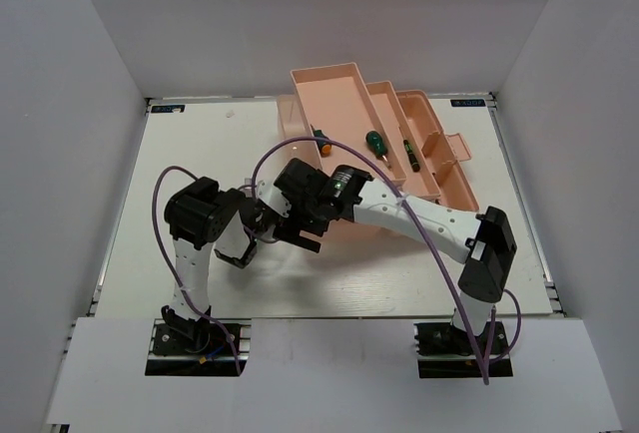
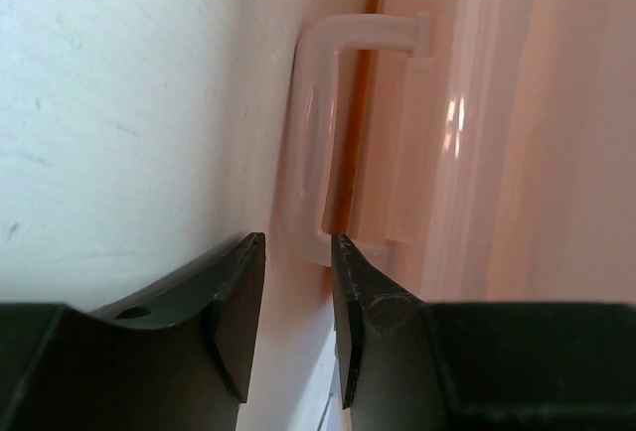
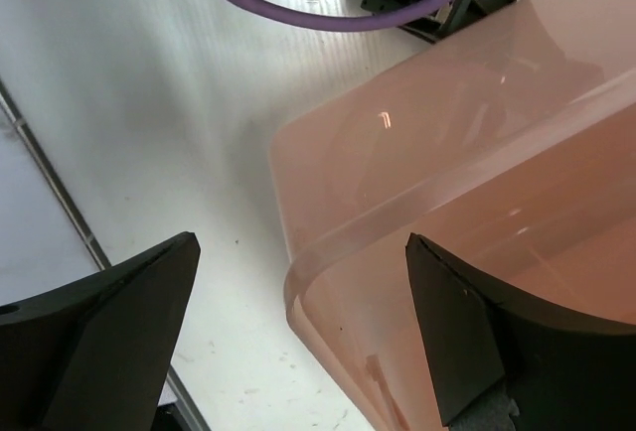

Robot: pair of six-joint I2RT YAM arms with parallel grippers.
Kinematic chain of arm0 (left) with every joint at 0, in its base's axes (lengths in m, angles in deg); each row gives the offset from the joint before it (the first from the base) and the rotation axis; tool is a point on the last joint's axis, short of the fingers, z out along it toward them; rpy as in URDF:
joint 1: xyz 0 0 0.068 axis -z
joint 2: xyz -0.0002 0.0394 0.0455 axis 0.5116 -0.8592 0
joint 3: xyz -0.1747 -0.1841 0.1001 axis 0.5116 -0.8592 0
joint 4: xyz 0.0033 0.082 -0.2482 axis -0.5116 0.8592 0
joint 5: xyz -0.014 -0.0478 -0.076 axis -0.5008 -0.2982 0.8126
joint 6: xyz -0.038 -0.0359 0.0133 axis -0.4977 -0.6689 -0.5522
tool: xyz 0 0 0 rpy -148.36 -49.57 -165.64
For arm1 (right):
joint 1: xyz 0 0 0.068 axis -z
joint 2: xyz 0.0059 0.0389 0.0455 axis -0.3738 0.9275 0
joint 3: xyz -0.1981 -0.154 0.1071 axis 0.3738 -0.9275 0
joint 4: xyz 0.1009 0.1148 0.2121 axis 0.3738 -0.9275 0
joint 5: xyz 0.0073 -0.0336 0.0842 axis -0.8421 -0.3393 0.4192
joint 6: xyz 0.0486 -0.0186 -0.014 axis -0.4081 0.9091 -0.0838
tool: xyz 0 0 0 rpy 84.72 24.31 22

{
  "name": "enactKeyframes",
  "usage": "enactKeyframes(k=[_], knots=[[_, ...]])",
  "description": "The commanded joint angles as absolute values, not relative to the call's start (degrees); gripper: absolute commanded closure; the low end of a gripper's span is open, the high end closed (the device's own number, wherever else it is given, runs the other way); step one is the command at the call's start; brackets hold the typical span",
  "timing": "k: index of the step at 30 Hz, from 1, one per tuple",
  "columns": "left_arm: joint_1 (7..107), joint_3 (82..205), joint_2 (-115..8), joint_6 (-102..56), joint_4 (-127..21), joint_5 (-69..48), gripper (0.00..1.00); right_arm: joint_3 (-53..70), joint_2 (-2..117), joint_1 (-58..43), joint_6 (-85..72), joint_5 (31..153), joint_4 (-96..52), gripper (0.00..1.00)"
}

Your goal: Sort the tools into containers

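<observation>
Your left gripper (image 2: 298,247) has its jaws a narrow gap apart, with the toolbox handle (image 2: 310,133) at twelve o'clock, so ease forward squarely before you close. Your right gripper (image 3: 301,242) is spread wide over the toolbox (image 3: 447,183) lid corner. A green-handled screwdriver (image 1: 374,141) already lies inside the box.

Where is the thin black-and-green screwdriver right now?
Top view: the thin black-and-green screwdriver lies inside the open peach-pink toolbox, far on the table and right of centre, just right of a stubby green-handled screwdriver.
</observation>
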State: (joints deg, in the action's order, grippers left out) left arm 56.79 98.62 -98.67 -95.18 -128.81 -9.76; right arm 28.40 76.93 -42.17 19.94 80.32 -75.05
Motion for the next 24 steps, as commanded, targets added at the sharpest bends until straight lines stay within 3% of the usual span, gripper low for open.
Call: enactKeyframes(k=[1, 9, 24], knots=[[57.1, 101.3, -97.3, -94.0, -148.1, -8.9, 0.57, 27.8, 75.5, -43.7, 14.2, 74.4, -68.0, 0.09], [57.1, 103.6, -98.4, -95.1, -149.3, -8.9, 0.57, 27.2, 78.6, -46.0, 5.1, 67.7, -64.7, 0.09], [56.5, 105.8, -102.8, -97.6, -154.5, -6.5, 0.57, 35.7, 73.6, -50.4, 20.4, 66.1, -68.7, 0.09]])
